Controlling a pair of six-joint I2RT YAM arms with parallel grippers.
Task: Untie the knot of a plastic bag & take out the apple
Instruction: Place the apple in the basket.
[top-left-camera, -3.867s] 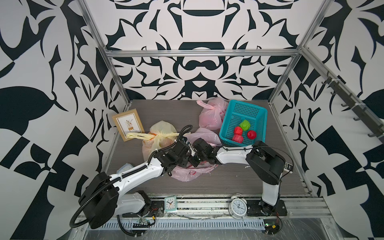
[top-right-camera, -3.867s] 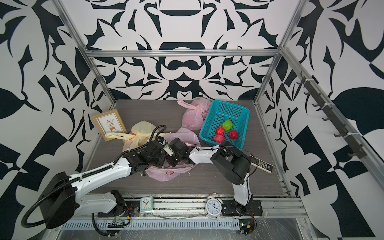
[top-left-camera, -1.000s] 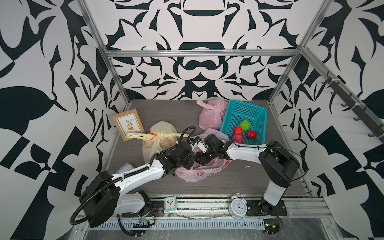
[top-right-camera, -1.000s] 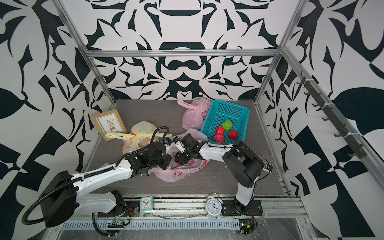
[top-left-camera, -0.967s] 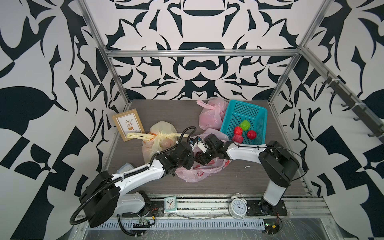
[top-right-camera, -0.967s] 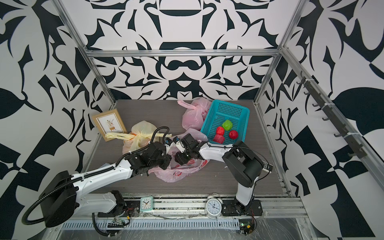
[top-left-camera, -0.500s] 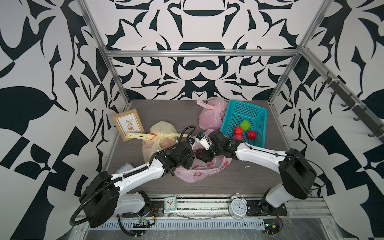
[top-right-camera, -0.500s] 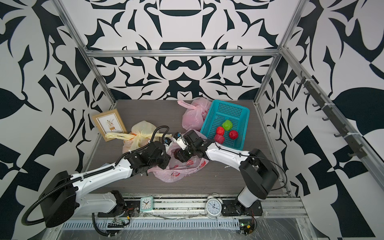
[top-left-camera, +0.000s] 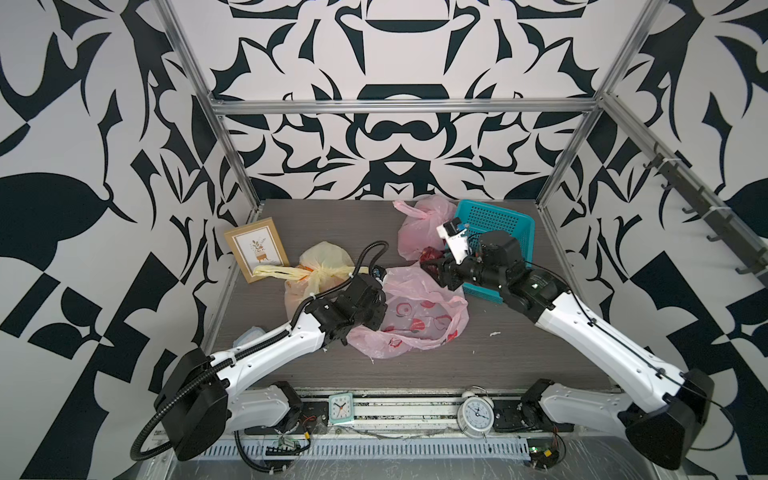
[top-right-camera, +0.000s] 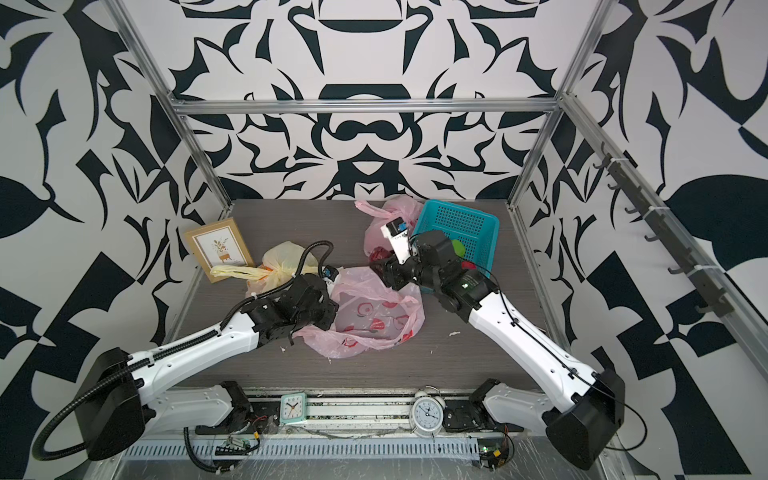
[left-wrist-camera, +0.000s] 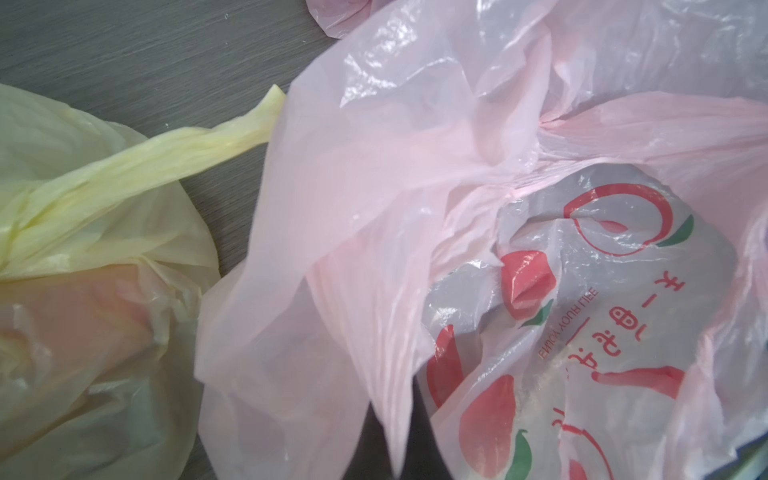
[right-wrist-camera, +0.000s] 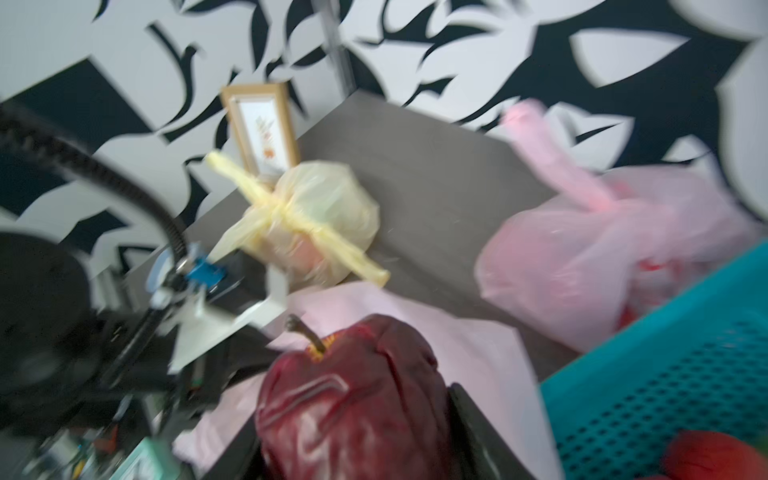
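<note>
Above the grey table (top-left-camera: 519, 357), between the open pink bag (top-left-camera: 419, 324) and the teal basket (top-left-camera: 505, 222), the right gripper (top-left-camera: 430, 268) clasps a dark red apple (right-wrist-camera: 353, 390) by its sides, stem showing, clear of the bag. The left gripper (top-left-camera: 376, 312) is clenched on the pink bag's rim, the printed mouth lying slack on the table. A knotted yellow bag (top-left-camera: 322, 266) sits just beside it; another tied pink bag (top-left-camera: 417, 232) lies against the basket.
</note>
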